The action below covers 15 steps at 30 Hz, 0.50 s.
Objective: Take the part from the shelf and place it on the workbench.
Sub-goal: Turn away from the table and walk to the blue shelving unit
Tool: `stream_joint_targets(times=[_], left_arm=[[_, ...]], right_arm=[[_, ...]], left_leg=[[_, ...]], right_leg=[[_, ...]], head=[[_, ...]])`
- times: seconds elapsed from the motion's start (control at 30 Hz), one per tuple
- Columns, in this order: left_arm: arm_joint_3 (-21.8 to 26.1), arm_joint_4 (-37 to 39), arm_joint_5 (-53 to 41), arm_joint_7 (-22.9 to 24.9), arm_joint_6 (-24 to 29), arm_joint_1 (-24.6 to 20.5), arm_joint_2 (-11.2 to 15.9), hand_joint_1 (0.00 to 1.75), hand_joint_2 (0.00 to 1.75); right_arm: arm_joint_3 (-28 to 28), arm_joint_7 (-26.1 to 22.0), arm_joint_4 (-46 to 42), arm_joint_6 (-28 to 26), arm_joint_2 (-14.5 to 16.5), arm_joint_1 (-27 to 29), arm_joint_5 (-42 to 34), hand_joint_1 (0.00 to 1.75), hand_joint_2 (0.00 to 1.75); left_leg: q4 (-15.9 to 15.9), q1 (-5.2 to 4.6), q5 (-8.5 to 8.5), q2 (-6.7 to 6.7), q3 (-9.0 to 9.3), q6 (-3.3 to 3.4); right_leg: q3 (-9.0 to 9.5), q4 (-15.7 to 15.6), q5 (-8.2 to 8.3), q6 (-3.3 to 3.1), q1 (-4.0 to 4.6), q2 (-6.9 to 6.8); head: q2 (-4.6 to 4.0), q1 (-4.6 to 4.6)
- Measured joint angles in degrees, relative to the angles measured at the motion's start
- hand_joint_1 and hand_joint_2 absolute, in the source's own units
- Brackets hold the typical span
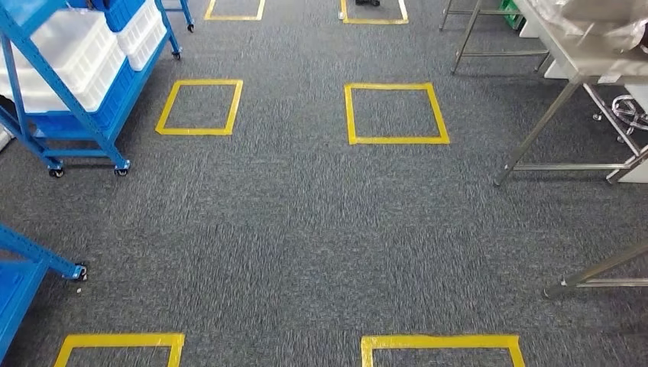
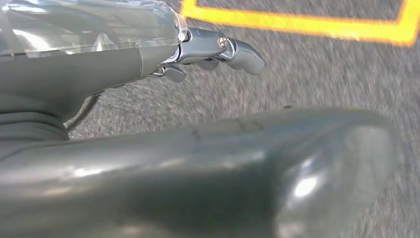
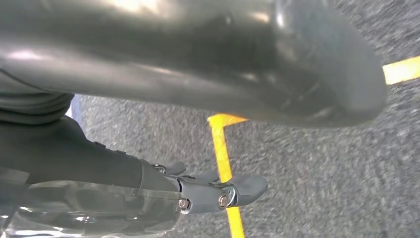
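A blue wheeled shelf point(image 1: 103, 122) stands at the far left and carries white bins point(image 1: 72, 53) and a blue crate point(image 1: 122, 11). The steel workbench point(image 1: 569, 57) stands at the far right on thin metal legs, with crumpled clear plastic point(image 1: 611, 19) on its top. My left hand point(image 2: 99, 74) hangs over grey carpet, its fingers point(image 2: 240, 52) stretched out apart from the thick thumb point(image 2: 223, 168), with nothing in it. My right hand point(image 3: 74, 158) hangs likewise, fingers point(image 3: 242, 188) straight and thumb point(image 3: 223, 59) apart, holding nothing.
Yellow tape squares point(image 1: 396, 113) mark the grey carpet between shelf and workbench. The corner of a second blue shelf point(image 1: 27, 267) juts in at the lower left. Another steel frame's leg point(image 1: 596, 274) stands at the lower right, and a further metal frame point(image 1: 489, 34) stands at the back.
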Motion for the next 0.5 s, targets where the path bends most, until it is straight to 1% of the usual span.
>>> stream_joint_targets(times=[0.03,0.07,0.1,0.13,0.17,0.2,0.23,0.27,0.3,0.33,0.37,0.4,0.43,0.47,0.5], left_arm=[[-0.03,-0.02,-0.26,0.01,0.07,-0.05,0.08,0.0,0.0],[-0.08,-0.04,-0.61,0.03,0.14,-0.11,0.17,0.0,0.0],[-0.17,-0.04,-1.06,0.07,0.22,-0.12,0.25,0.0,0.0],[-0.3,-0.05,-1.6,0.09,0.3,-0.08,0.32,0.0,0.0],[-0.44,-0.05,-2.17,0.11,0.39,-0.01,0.41,0.0,0.0],[-0.59,-0.05,-2.71,0.12,0.49,0.06,0.5,0.0,0.0],[-0.74,-0.05,-3.27,0.11,0.59,0.1,0.57,0.0,0.0],[-0.97,-0.05,-4.01,0.1,0.67,0.13,0.66,0.0,0.0],[-1.38,-0.05,-5.15,0.13,0.74,0.13,0.8,0.0,0.0],[-2.02,-0.05,-6.86,0.26,0.77,0.19,0.99,0.0,0.0],[-3.0,-0.05,-9.34,0.52,0.68,0.33,1.29,0.0,0.0],[-4.46,-0.05,-12.6,0.96,0.49,0.53,1.72,0.0,0.0],[-6.23,-0.04,-16.1,1.51,0.27,0.81,2.2,0.0,0.0],[-8.28,-0.02,-19.56,2.1,0.07,1.08,2.7,0.0,0.0],[-10.44,0.0,-22.48,2.67,-0.04,1.27,3.2,0.0,0.0]], right_arm=[[0.0,0.01,0.01,0.28,-0.02,0.12,0.48,0.0,0.0],[0.04,0.02,0.01,0.67,-0.05,0.23,1.22,0.0,0.0],[0.15,0.0,0.01,1.15,-0.13,0.32,2.2,0.0,0.0],[0.32,-0.07,0.01,1.6,-0.24,0.43,3.28,0.0,0.0],[0.59,-0.25,0.01,2.01,-0.37,0.51,4.43,0.0,0.0],[0.92,-0.53,0.01,2.33,-0.51,0.61,5.54,0.0,0.0],[1.33,-0.9,0.01,2.56,-0.68,0.76,6.67,0.0,0.0],[1.85,-1.22,0.01,2.76,-0.89,0.9,7.98,0.0,0.0],[2.53,-1.41,0.02,2.93,-1.1,1.03,9.62,0.0,0.0],[3.48,-1.33,0.02,3.16,-1.39,1.13,12.0,0.0,0.0],[4.79,-0.92,0.05,3.44,-1.74,1.2,15.13,0.0,0.0],[6.68,-0.35,0.12,3.67,-2.15,1.28,18.86,0.0,0.0],[8.84,0.31,0.21,3.82,-2.61,1.41,22.55,0.0,0.0],[11.15,0.83,0.31,3.81,-3.06,1.57,25.66,0.0,0.0],[13.4,1.25,0.42,3.65,-3.51,1.77,27.89,0.0,0.0]], left_leg=[[-0.12,0.0,0.13,-0.56,-0.04,0.24],[-0.1,-0.07,0.17,-1.19,-0.15,0.43],[-0.06,-0.14,0.17,-1.91,-0.23,0.5],[0.0,-0.2,0.17,-2.68,-0.24,0.53],[0.08,-0.23,0.15,-3.55,-0.19,0.5],[0.2,-0.21,0.11,-4.41,-0.11,0.43],[0.35,-0.17,0.02,-5.23,-0.05,0.3],[0.59,-0.21,-0.09,-5.94,-0.11,0.08],[0.78,-0.22,-0.16,-6.56,-0.27,-0.2],[0.89,-0.19,-0.17,-7.08,-0.49,-0.52],[0.9,-0.17,-0.11,-7.59,-0.7,-0.85],[0.81,-0.08,-0.03,-8.17,-0.86,-1.21],[1.02,-0.02,-0.16,-8.05,-0.99,-1.5],[1.86,-0.05,-0.75,-7.11,-1.4,-1.76],[3.77,-0.06,-1.94,-5.68,-2.3,-2.0]], right_leg=[[-1.61,3.28,-1.82,0.05,-0.1,1.77],[-3.69,7.25,-3.67,0.04,-0.09,2.82],[-5.59,10.75,-4.86,0.01,-0.08,3.27],[-6.73,12.63,-4.92,-0.03,-0.07,3.43],[-6.75,12.12,-3.65,-0.09,-0.07,3.55],[-5.66,9.33,-1.43,-0.18,-0.11,3.84],[-3.97,5.24,0.89,-0.3,-0.2,4.74],[-2.38,1.5,2.56,-0.42,-0.27,6.06],[-1.35,-0.99,3.45,-0.59,-0.31,7.09],[-0.91,-2.16,3.64,-0.81,-0.29,7.8],[-0.86,-2.28,3.55,-1.05,-0.17,7.75],[-0.83,-2.41,3.68,-1.4,-0.14,7.06],[-0.69,-2.64,3.79,-1.75,-0.13,6.39],[-0.55,-2.9,3.88,-2.17,-0.16,5.69],[-0.45,-3.16,3.98,-2.52,-0.17,4.93]], head=[[0.0,0.05],[0.0,0.1],[0.0,0.13],[0.01,0.12],[0.0,0.12],[0.0,0.13],[0.0,0.13],[0.0,0.13],[0.0,0.13],[0.0,0.13],[0.0,0.12],[0.0,0.11],[0.0,0.11],[0.0,0.07],[0.0,0.03]])
